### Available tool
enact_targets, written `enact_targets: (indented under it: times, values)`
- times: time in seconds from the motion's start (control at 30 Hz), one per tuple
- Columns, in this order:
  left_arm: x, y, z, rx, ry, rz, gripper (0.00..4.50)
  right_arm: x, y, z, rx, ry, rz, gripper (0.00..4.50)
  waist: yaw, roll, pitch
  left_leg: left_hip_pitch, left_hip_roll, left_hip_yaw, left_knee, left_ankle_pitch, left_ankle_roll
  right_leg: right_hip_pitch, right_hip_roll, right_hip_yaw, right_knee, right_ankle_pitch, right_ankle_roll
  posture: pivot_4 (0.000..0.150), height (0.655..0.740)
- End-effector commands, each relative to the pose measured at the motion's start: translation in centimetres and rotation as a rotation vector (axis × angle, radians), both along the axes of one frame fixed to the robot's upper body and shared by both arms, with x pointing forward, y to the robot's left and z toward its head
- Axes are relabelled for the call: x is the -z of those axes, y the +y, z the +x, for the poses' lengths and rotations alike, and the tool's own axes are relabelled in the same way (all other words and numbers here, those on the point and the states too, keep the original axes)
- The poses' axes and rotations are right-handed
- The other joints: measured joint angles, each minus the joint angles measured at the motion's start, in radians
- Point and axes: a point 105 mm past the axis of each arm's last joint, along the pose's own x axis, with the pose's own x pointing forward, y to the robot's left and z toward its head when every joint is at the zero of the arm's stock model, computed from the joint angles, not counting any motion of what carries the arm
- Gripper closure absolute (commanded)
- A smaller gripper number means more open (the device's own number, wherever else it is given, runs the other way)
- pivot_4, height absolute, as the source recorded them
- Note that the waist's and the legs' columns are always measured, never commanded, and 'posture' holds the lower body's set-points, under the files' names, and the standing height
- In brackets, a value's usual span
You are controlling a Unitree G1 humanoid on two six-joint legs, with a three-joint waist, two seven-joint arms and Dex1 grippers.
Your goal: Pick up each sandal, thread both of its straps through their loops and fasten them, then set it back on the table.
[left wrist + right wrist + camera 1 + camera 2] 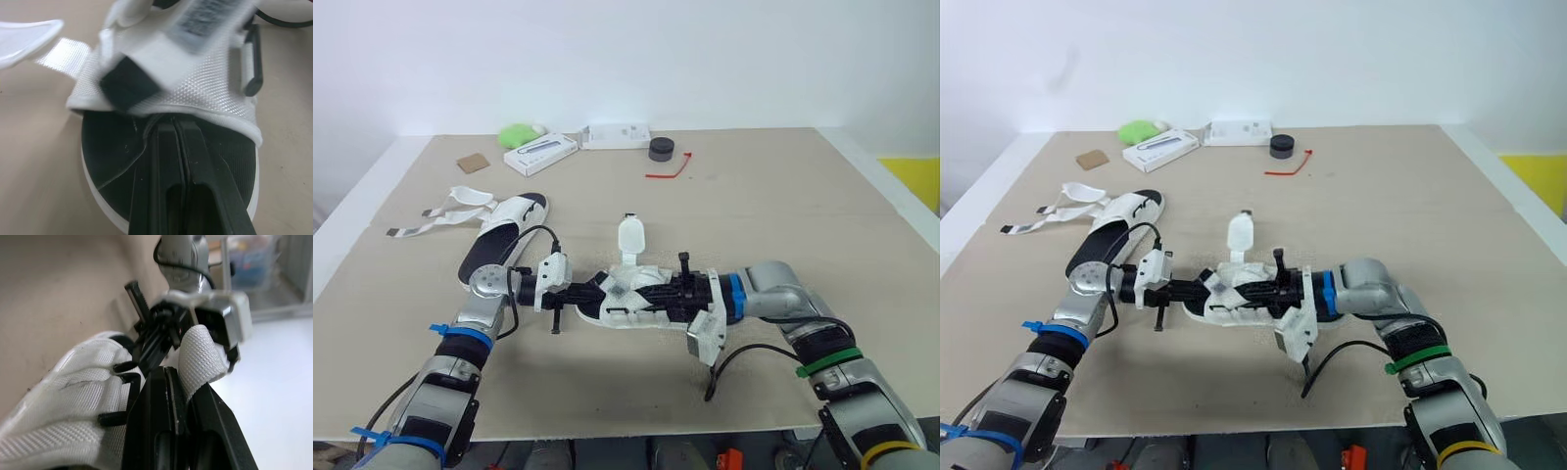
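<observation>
A white sandal with a black insole (628, 297) rests on the table's middle, between my two grippers. My left gripper (592, 291) is shut on its near-left end; in the left wrist view the fingers (166, 161) press together over the black insole (110, 161), under the white mesh strap (195, 83). My right gripper (672, 288) is shut at the sandal's right side, with a white strap (200, 357) pinched between its fingers (164, 401). One strap flap (629, 238) lies stretched out toward the table's far side. The second sandal (504, 233) lies flat at the left, its straps (445, 213) spread loose.
Along the table's far side sit a green object (519, 134), a white box (540, 154), another white box (617, 135), a black round lid (662, 149), a red tie (671, 171) and a brown square (473, 163). The table edge (342, 245) runs close on the left.
</observation>
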Motion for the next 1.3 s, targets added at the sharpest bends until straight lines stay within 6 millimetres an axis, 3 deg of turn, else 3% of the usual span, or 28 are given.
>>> enact_targets:
  times: [0.03, 0.07, 0.2, 0.27, 0.4, 0.53, 0.63, 0.77, 0.8, 0.87, 0.93, 1.0, 1.13, 1.3]
  values:
    - [5.3, 0.7, -2.3, 0.035, 0.192, 0.159, 4.5, 1.2, -1.4, 0.5, 0.028, -0.036, -0.076, 3.53, 0.0, -0.001, 0.0, 0.002, 0.0, 0.0, 0.0, -0.001, 0.001, 0.002, 0.0, 0.0, 0.0, -0.001, 0.0, 0.15, 0.74]
    - [5.3, 0.6, -2.3, 0.037, 0.192, 0.159, 4.5, 1.2, -1.5, 0.7, 0.038, -0.034, -0.077, 3.2, 0.0, -0.001, 0.0, 0.004, 0.0, 0.0, 0.0, -0.002, 0.002, 0.004, 0.0, 0.001, 0.0, -0.002, 0.0, 0.15, 0.74]
    - [5.3, 0.4, -2.3, 0.042, 0.191, 0.158, 4.5, 1.8, -2.5, 2.0, 0.112, 0.005, -0.146, 1.16, 0.0, -0.003, -0.001, 0.007, -0.003, 0.0, 0.0, -0.003, 0.002, 0.009, 0.0, 0.005, 0.0, -0.006, 0.0, 0.15, 0.74]
    - [5.2, 0.4, -2.2, 0.044, 0.191, 0.159, 4.5, 1.4, -2.9, 2.7, 0.138, 0.007, -0.162, 0.67, 0.001, -0.004, -0.002, 0.007, -0.004, 0.0, 0.0, -0.003, 0.002, 0.01, 0.0, 0.007, 0.0, -0.007, 0.0, 0.15, 0.74]
    - [5.3, 0.3, -2.2, 0.048, 0.193, 0.161, 4.5, -0.7, -4.2, 4.3, 0.18, -0.029, -0.187, 0.67, -0.001, -0.004, -0.002, 0.007, -0.009, 0.0, 0.0, -0.004, 0.003, 0.011, 0.0, 0.014, 0.0, -0.009, 0.001, 0.15, 0.74]
    - [5.3, 0.2, -2.2, 0.045, 0.195, 0.156, 4.5, -4.9, -6.5, 7.6, 0.343, -0.07, -0.158, 0.67, -0.004, -0.003, 0.0, 0.008, -0.009, 0.0, 0.0, -0.004, 0.003, 0.011, 0.0, 0.015, 0.0, -0.009, 0.002, 0.15, 0.74]
    - [5.3, 0.2, -2.3, 0.046, 0.196, 0.154, 4.5, -6.9, -7.4, 9.2, 0.446, -0.019, -0.086, 0.67, -0.004, -0.003, 0.001, 0.008, -0.01, 0.0, 0.001, -0.004, 0.004, 0.011, 0.0, 0.016, 0.001, -0.009, 0.002, 0.15, 0.74]
    - [5.4, 0.1, -2.4, 0.043, 0.199, 0.148, 4.5, -10.9, -7.3, 10.9, 0.591, 0.349, 0.16, 0.67, -0.004, -0.001, 0.001, 0.008, -0.01, 0.0, 0.0, -0.005, 0.007, 0.012, 0.001, 0.017, 0.001, -0.009, 0.001, 0.15, 0.74]
    - [5.4, 0.1, -2.4, 0.043, 0.2, 0.147, 4.5, -12.0, -6.8, 10.6, 0.606, 0.584, 0.223, 0.67, -0.004, 0.0, 0.001, 0.008, -0.01, -0.001, 0.0, -0.005, 0.007, 0.012, 0.001, 0.017, 0.001, -0.01, 0.001, 0.15, 0.74]
    - [5.5, 0.2, -2.5, 0.042, 0.2, 0.148, 4.5, -14.2, -4.1, 6.9, 0.473, 1.11, 0.225, 0.67, 0.001, 0.006, 0.002, 0.006, -0.011, -0.003, 0.0, -0.005, 0.007, 0.011, 0.001, 0.018, 0.002, -0.01, 0.002, 0.15, 0.74]
    - [5.5, 0.1, -2.5, 0.041, 0.202, 0.147, 4.5, -14.7, -2.1, 4.4, 0.452, 1.372, 0.154, 0.67, 0.001, 0.008, 0.0, 0.003, -0.012, -0.006, 0.0, -0.006, 0.008, 0.011, 0.001, 0.017, 0.002, -0.009, -0.003, 0.15, 0.74]
    - [5.5, 0.0, -2.5, 0.04, 0.202, 0.145, 4.5, -14.5, -0.9, 3.0, 0.49, 1.503, 0.095, 0.67, 0.001, 0.009, 0.0, 0.004, -0.011, -0.007, 0.0, -0.008, 0.012, 0.01, 0.001, 0.015, 0.002, -0.012, -0.003, 0.15, 0.74]
    - [5.5, -0.1, -2.5, 0.039, 0.201, 0.141, 4.5, -12.0, 1.1, 0.2, 0.623, 1.834, -0.116, 0.67, 0.001, 0.005, -0.003, 0.004, -0.01, -0.01, 0.001, -0.01, 0.011, 0.006, 0.001, 0.01, 0.002, -0.016, -0.002, 0.15, 0.74]
    - [5.6, -0.4, -2.5, 0.039, 0.203, 0.137, 4.5, -9.1, 2.5, 0.3, 0.742, 1.88, -0.182, 0.67, 0.005, 0.005, -0.003, 0.001, -0.014, -0.011, 0.002, -0.01, 0.011, 0.005, -0.001, 0.01, 0.002, -0.017, 0.001, 0.15, 0.74]
